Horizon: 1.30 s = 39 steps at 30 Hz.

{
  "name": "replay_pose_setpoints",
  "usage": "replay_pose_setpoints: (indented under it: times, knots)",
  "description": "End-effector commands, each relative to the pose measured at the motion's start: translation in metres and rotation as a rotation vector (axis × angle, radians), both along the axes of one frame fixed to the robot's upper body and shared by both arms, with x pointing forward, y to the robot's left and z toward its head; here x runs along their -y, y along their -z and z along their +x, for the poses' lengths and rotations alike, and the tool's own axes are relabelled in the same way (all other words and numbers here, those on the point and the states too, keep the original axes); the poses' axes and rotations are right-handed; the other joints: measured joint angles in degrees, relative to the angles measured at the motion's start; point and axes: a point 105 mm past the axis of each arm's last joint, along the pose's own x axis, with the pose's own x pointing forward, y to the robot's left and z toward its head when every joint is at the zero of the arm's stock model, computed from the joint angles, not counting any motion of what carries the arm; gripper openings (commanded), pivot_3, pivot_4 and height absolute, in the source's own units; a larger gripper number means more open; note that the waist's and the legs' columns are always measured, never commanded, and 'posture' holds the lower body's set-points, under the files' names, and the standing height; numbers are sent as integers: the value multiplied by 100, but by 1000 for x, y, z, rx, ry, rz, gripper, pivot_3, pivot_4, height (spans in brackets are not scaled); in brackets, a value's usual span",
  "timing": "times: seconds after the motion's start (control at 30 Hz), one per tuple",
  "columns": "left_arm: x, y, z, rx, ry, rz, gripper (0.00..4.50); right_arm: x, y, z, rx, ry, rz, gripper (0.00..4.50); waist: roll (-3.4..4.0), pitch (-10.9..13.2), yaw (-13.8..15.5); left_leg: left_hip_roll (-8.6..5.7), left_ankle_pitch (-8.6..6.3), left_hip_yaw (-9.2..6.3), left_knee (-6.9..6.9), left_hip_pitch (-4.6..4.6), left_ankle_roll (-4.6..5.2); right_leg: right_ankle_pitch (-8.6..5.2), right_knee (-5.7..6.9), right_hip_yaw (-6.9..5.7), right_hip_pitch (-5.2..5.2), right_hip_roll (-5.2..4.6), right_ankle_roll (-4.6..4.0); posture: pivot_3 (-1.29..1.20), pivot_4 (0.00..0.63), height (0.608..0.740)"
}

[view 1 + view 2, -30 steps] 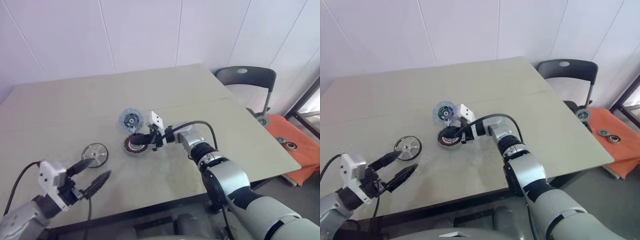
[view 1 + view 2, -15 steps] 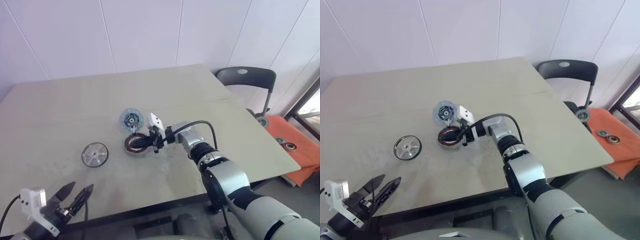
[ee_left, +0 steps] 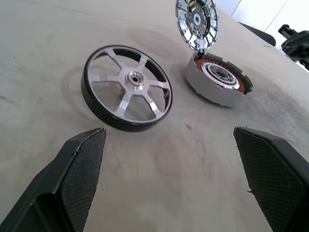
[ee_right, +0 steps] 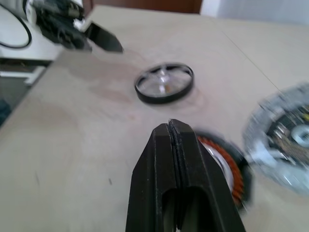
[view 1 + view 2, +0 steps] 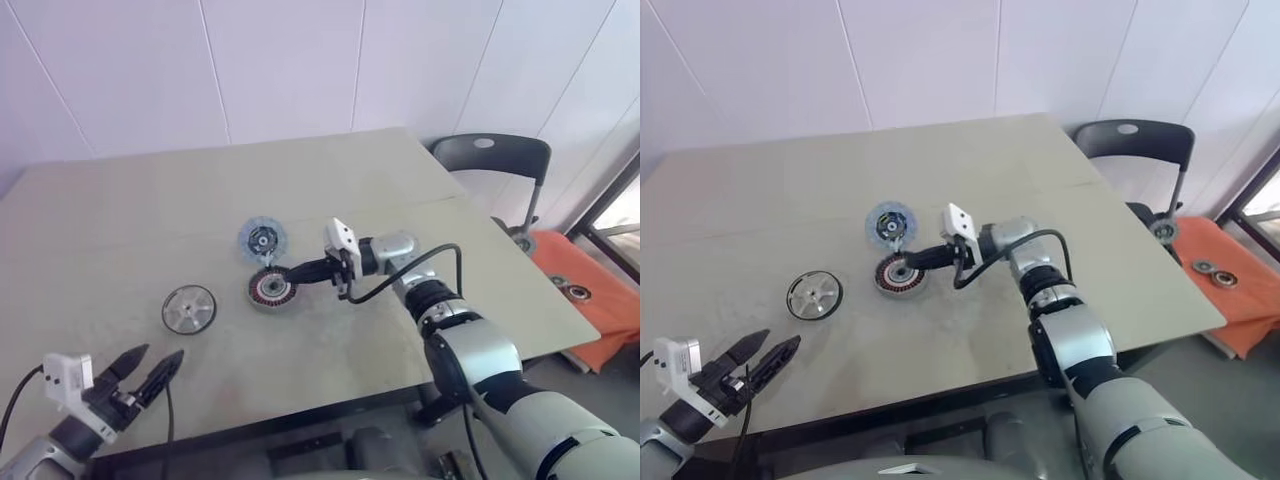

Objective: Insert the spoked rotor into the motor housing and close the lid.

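The spoked rotor [image 5: 189, 309] lies flat on the table, left of the motor housing [image 5: 270, 288], whose copper windings face up. The lid [image 5: 263, 240] stands tilted up at the housing's far edge. My right gripper [image 5: 284, 274] is shut and empty, pointing left with its tips over the housing; I cannot tell if they touch it. My left gripper [image 5: 152, 366] is open and empty near the table's front left edge, well short of the rotor [image 3: 128, 89]. The left wrist view shows the housing [image 3: 219, 79] and lid [image 3: 196, 21] beyond the rotor.
The beige table [image 5: 130, 210] is bare around the parts. Past its far right corner stands a dark chair [image 5: 492, 155]. An orange mat [image 5: 590, 290] with small round parts lies on the floor at right. A white wall backs the table.
My left gripper has drawn back from beside the rotor to the table's front edge. My right hand has shifted right, so its shut tips now reach less far over the housing.
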Motion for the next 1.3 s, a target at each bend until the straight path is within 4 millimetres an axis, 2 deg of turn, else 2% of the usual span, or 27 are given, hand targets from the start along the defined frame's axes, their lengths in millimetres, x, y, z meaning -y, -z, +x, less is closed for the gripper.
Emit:
replay_pose_setpoints:
  times: [0.03,0.17,0.47,0.77,1.07,1.23,1.3]
  knots:
    - [3,-3,4,7,32,15,4500,8,-11,7,40,28,20,14,-5,-3,-7,0,0,0,0,0,0,0,0,0,0,0,0,0,0,740]
    - [2,0,7,-2,34,17,4500,17,-4,9,23,64,-3,14,-4,-3,-19,0,0,0,-1,4,0,0,4,1,0,1,0,0,0,740]
    - [31,-19,18,15,36,-63,4500,15,2,7,9,80,-1,14,-6,-3,3,0,0,-1,1,6,1,1,4,2,7,0,1,0,0,740]
    - [42,-28,15,24,-35,-169,4500,15,5,10,10,100,-22,14,-6,-4,0,0,0,-2,1,9,1,1,4,2,9,1,1,0,0,740]
    - [11,-24,7,5,-203,-197,4500,12,7,10,14,103,-37,14,-6,-4,-2,0,0,-2,3,9,1,0,3,2,9,1,0,0,0,740]
    - [10,-29,11,4,-217,-200,4500,11,8,9,16,103,-42,14,-8,-4,7,-1,0,-2,4,8,0,0,1,2,10,1,0,0,0,740]
    - [9,-25,14,-25,-239,-206,4500,11,9,10,17,105,-43,14,-8,-4,4,-2,0,-2,3,8,0,0,1,2,10,1,0,0,0,740]
